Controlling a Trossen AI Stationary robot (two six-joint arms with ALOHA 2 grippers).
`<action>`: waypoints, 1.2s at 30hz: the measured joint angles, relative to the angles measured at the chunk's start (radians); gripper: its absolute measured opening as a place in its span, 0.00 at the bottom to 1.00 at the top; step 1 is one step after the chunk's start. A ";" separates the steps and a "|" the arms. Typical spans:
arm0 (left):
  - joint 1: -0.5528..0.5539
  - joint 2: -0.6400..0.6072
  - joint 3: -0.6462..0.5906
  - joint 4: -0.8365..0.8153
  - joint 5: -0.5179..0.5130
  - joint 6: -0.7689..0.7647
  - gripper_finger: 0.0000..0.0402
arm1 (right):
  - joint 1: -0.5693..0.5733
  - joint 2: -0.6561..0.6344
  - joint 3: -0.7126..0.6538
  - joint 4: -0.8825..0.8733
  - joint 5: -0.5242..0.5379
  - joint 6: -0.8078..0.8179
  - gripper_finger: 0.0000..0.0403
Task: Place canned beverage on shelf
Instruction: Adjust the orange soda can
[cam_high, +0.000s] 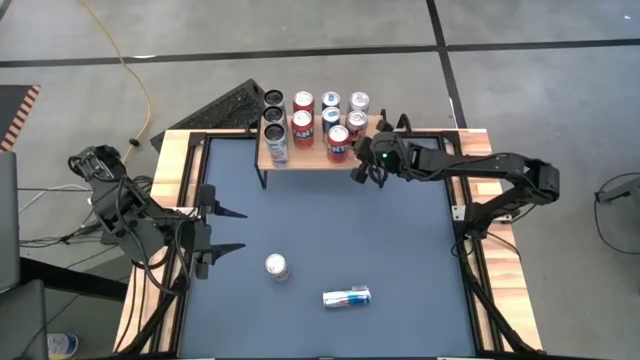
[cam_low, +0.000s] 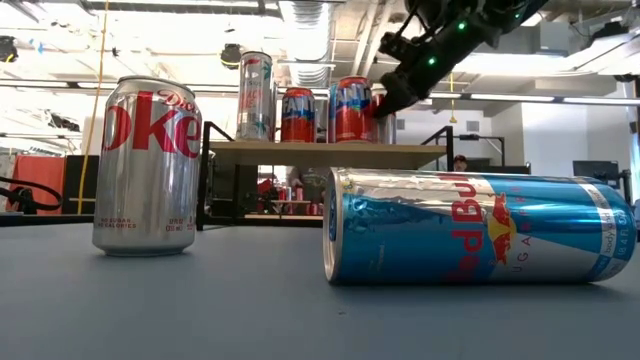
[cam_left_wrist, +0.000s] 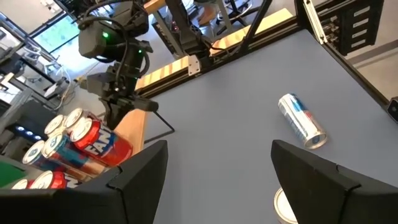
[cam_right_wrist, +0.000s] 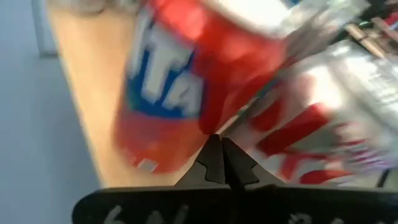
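A low light-wood shelf (cam_high: 315, 153) on black legs is set at the table's far edge, with upright cans (cam_high: 303, 124) on top. A silver Diet Coke can (cam_high: 276, 267) stands on the table; a blue Red Bull can (cam_high: 347, 297) lies nearby.

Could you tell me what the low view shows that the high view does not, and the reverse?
Only the low view shows the brand print on the upright Diet Coke can and the lying Red Bull can. Only the high view shows the left gripper waiting at the table's left, jaws open. Both show the shelf with its cans and the right gripper beside it.
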 joint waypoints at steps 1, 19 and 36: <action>0.000 0.000 0.000 0.000 0.000 0.000 0.68 | -0.003 0.000 0.000 0.001 -0.020 -0.008 0.00; 0.000 0.000 0.000 0.000 0.008 -0.018 0.68 | 0.018 0.022 0.002 0.072 -0.076 -0.075 0.00; -0.001 0.000 0.000 0.000 0.008 -0.026 0.68 | 0.032 0.021 0.024 0.128 0.073 -0.129 0.00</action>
